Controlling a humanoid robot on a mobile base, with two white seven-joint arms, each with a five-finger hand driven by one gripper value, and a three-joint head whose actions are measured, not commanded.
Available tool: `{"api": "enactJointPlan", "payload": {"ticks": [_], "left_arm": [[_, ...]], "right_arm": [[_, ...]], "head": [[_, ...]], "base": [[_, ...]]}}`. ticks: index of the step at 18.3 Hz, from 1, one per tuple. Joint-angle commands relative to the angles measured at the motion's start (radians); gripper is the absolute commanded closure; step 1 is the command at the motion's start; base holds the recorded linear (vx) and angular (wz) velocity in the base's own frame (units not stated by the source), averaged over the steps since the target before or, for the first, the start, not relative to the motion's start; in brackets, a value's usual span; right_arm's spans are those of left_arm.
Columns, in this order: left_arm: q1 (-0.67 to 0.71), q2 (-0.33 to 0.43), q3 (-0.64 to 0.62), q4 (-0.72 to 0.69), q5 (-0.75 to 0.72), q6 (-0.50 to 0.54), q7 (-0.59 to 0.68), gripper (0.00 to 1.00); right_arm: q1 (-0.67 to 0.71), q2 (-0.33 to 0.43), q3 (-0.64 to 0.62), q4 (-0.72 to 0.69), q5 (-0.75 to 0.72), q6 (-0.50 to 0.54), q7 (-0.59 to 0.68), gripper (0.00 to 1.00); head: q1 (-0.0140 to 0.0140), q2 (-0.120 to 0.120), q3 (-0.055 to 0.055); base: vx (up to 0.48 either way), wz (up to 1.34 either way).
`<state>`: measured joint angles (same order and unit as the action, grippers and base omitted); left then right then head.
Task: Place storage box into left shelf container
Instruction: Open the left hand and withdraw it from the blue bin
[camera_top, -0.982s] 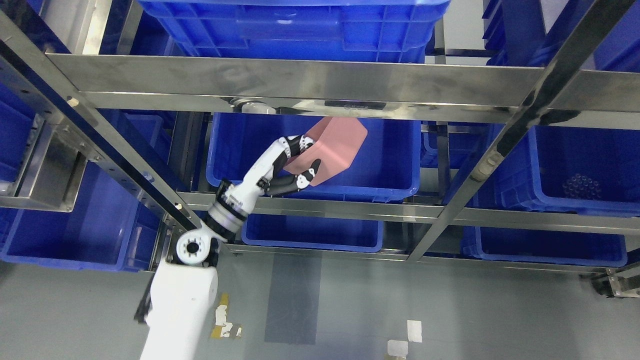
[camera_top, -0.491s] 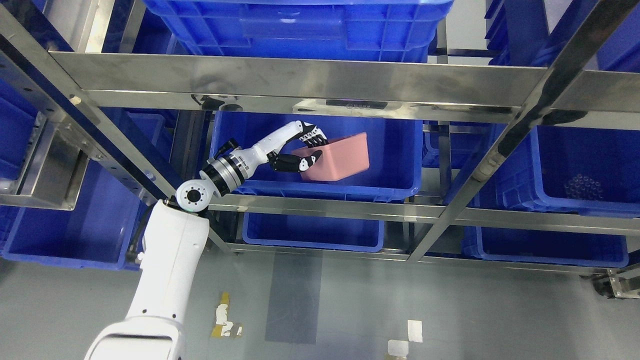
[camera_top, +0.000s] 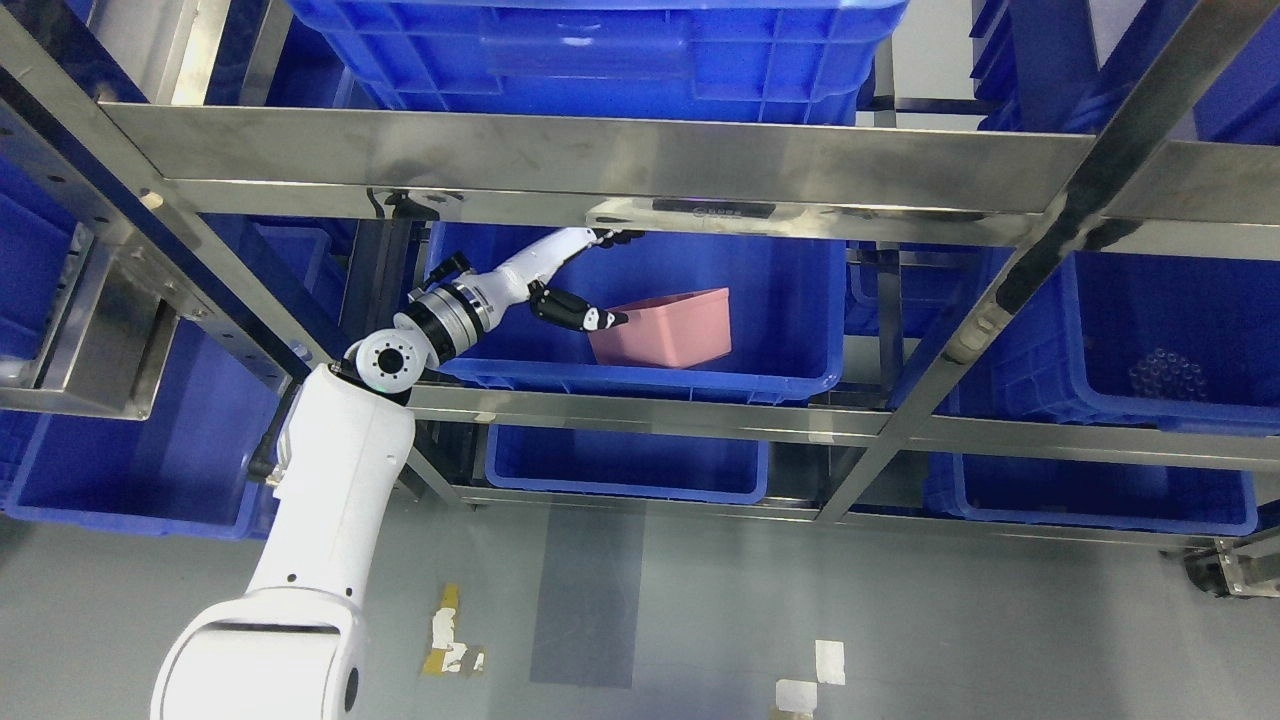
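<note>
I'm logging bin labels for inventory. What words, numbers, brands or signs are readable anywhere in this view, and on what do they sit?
Nothing here can be read.
Dark label strip on the shelf rail above the blue container: light print, too small and blurred to read.
Pink storage box, the container and the left hand: no print visible.
White patches on the floor: blank.

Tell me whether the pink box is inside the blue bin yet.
Inside: the pink storage box sits within the walls of the blue bin, left hand spread beside it.
</note>
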<state>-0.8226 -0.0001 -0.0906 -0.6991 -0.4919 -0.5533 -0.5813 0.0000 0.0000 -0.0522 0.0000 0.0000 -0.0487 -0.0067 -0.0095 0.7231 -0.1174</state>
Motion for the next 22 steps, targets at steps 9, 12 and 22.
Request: {"api": "enactJointPlan", "payload": {"ticks": [9, 12, 22], "left_arm": [[0.394, 0.018, -0.095, -0.655, 0.664, 0.296, 0.246, 0.01], [0.546, 0.018, -0.15, -0.918, 0.662, 0.323, 0.484, 0.01], [0.685, 0.018, -0.104, -0.982, 0.661, 0.231, 0.495, 0.01]], "right_arm": [[-0.003, -0.017, 0.0, -0.017, -0.021, 0.0, 0.004, 0.0], [-0.005, -0.017, 0.0, -0.017, -0.021, 0.0, 0.004, 0.0], [-0.005, -0.017, -0.001, -0.017, -0.021, -0.002, 0.004, 0.0]], "head": [[0.0, 0.0, 0.0], [0.0, 0.0, 0.0], [0.0, 0.0, 0.0]], "base": [[0.0, 0.0], [0.0, 0.0], [0.0, 0.0]]}}
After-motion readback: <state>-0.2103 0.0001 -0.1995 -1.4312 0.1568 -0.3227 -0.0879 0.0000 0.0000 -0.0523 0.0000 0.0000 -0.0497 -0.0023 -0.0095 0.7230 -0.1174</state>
